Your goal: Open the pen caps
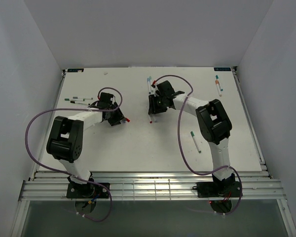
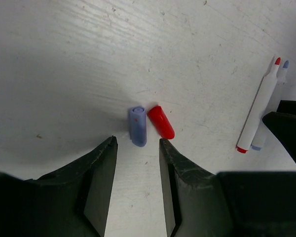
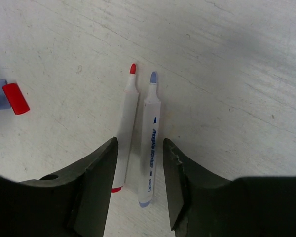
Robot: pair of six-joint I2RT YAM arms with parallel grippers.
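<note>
Left tool (image 2: 136, 142) and right tool (image 3: 139, 141) half open, nothing held.
Red cap (image 2: 161, 122) and blue cap (image 2: 137, 126) lie side by side on the counter (image 2: 64, 59) just beyond the left tool and could be knocked rolling; the pens (image 3: 151, 138), seemingly loose between the right tool's jaws, could be dragged.

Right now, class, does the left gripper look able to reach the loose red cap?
Probably yes: the left gripper stands open just short of the red cap, nothing between them. The blue cap close beside it could get nudged.
</note>
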